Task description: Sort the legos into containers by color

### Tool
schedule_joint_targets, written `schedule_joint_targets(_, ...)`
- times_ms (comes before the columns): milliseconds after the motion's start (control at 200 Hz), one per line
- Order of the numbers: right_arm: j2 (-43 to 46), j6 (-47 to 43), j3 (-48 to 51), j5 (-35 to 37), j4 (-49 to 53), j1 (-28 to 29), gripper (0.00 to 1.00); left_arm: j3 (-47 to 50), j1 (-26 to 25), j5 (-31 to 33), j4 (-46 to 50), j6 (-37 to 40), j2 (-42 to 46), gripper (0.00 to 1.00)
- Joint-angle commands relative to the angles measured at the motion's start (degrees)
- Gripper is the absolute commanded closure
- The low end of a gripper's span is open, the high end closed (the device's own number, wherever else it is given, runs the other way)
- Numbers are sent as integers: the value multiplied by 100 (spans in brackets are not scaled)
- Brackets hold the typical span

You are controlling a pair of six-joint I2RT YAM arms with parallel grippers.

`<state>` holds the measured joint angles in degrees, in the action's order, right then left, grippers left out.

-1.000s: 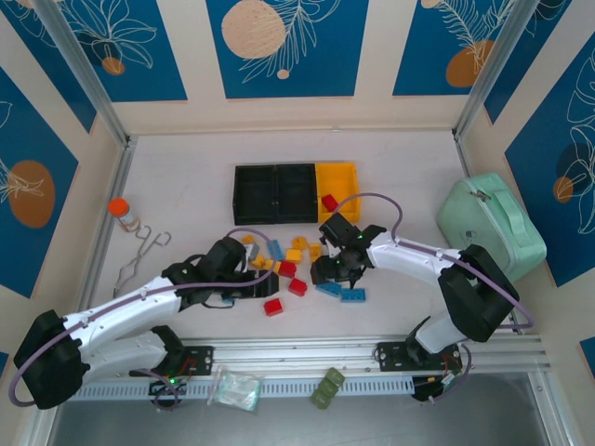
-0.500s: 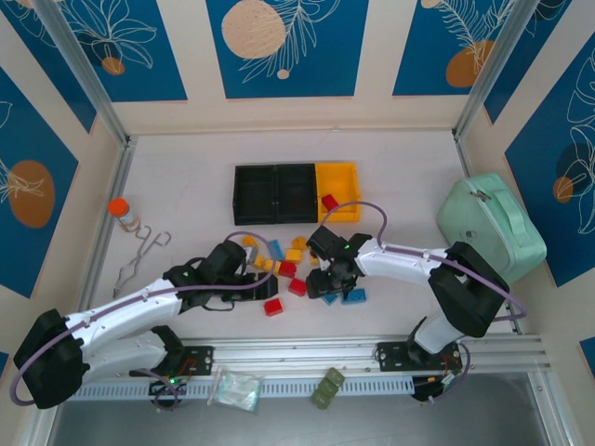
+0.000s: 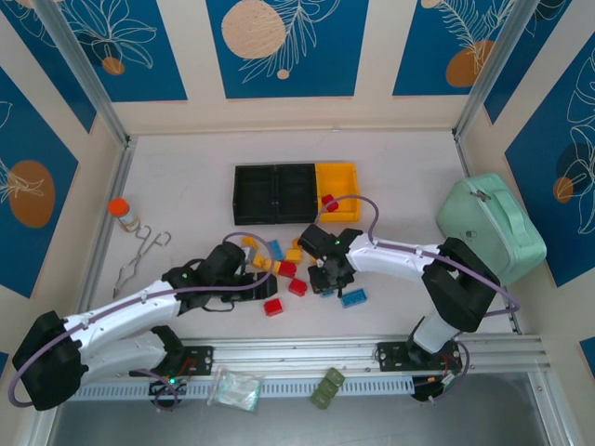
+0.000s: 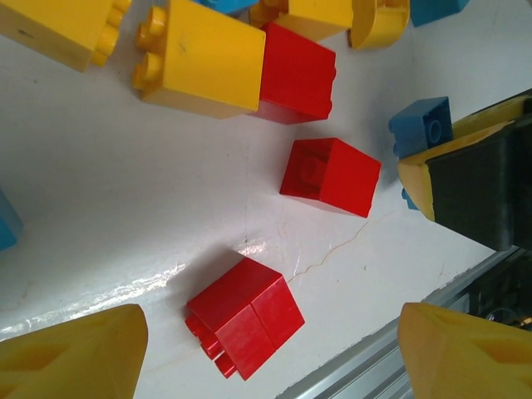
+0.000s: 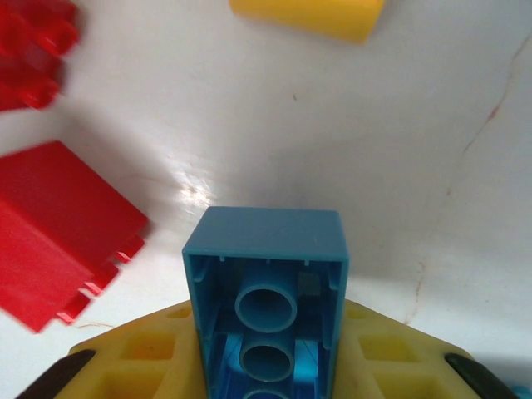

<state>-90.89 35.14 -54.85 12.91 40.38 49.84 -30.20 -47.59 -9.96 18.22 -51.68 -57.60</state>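
Wrist bent down, right hand (image 3: pixel 324 273) clamps a blue lego (image 5: pixel 264 249) (left hand (image 4: pixel 270 353) gapes, empty).

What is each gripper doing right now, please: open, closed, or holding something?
Left gripper: open, holding nothing.
Right gripper: closed on a blue lego.

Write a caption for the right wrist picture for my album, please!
Right gripper shut on a blue lego, a red lego lying nearby on the white table.
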Motion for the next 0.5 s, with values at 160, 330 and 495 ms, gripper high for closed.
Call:
schedule_joint_targets(160, -172, -278, -1397, -123, 461, -551, 71, -197, -23, 692, -109, -427, 453, 20)
schedule_joint_targets(330, -960, -393, -2614, -131, 711, -864, 71, -777, 108, 921, 544, -195, 305, 19)
schedule_joint_targets(495, -1858, -427, -3737, -158, 1026, -1137, 71, -929, 363, 919, 651, -218, 218, 19)
